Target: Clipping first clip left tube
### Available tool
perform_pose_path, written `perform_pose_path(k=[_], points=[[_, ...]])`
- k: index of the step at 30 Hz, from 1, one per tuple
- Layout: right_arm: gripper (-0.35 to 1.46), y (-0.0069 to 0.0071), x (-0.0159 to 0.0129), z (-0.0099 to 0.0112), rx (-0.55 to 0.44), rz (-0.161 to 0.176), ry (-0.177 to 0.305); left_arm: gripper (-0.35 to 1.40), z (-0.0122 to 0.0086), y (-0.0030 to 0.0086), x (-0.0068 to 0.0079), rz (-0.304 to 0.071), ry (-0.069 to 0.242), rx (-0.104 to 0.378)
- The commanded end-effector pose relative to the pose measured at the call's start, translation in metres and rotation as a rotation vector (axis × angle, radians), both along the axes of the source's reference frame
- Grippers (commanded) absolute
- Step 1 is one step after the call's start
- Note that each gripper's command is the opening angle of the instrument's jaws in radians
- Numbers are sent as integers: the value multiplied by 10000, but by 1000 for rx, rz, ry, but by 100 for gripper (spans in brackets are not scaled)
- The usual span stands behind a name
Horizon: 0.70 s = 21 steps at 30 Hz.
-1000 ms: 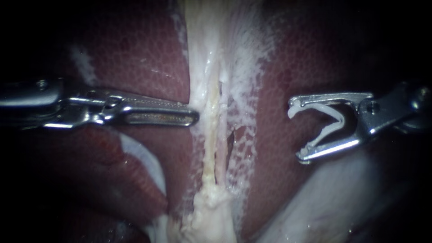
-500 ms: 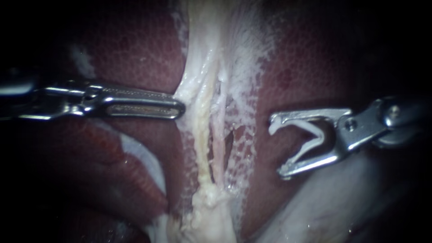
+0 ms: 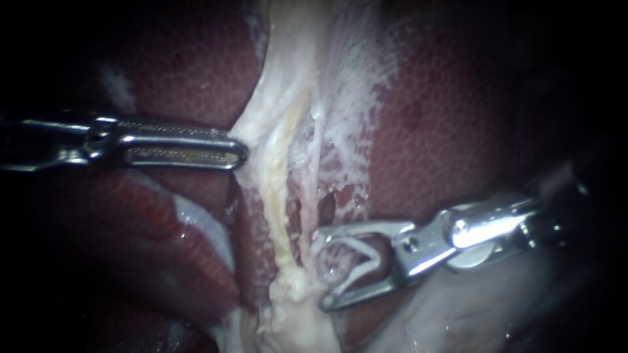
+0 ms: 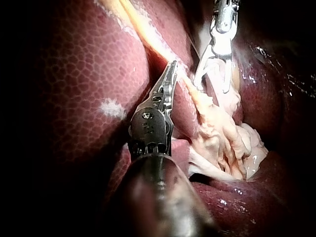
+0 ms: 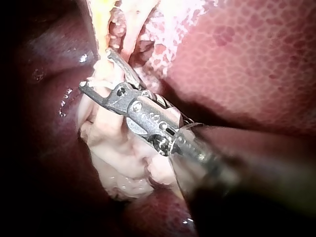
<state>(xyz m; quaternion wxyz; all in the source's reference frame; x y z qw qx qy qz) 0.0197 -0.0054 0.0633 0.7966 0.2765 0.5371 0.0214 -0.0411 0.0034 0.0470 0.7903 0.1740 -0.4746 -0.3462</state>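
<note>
**Desk:** What room do I have, starting from the left edge?

**Me:** In the endoscope view my left instrument (image 3: 239,152) lies level at 9 o'clock. Its jaws are pressed together on the rim of the pale sheet (image 3: 261,127), which tents toward them. Bare liver (image 3: 190,78) sits above at 10 and a darker lobe below at 8, so that side is crowded.

**Desk:** And the middle?

**Me:** The left tube (image 3: 280,219) is yellowish and runs from 12 down to 6. A thinner pinkish tube (image 3: 310,196) lies just beside it toward 3, with small holes in the webbing around them. A fatty lump (image 3: 297,294) closes off 6 o'clock.

**Desk:** Where's the clip?

**Me:** At about 5 o'clock, just right of the tubes. My right instrument (image 3: 320,269) enters low from 3, jaws spread wide, with the white clip (image 3: 358,256) seated between them, a leg against each jaw. The clip's mouth faces 9. Its long axis runs 3 to 9, dipping slightly toward 8, across the tube's line. Open liver lies above it from 1 to 3.

**Desk:** Is the tube inside the mouth?

**Me:** I cannot tell from the endoscope. The right wrist view shows pale tissue between the two jaw tips, but not which strand it is. The left wrist view shows my left jaws edge-on, pinching the sheet. It also shows the right instrument ahead of them, astride pale tissue.
</note>
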Motion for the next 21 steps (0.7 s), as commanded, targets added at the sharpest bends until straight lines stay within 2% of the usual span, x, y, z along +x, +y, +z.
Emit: perform_pose_path(k=[1, 15, 21], points=[[60, -1, 1, 2, 0, -3, 1, -35, 0, 0, 0, -1, 1, 0], [60, 13, 14, 23, -2, 2, -3, -35, -4, -2, -1, 1, 2, -5], [60, 11, 23, 25, -4, 2, -4, -35, -4, -2, -1, 1, 3, -5]])
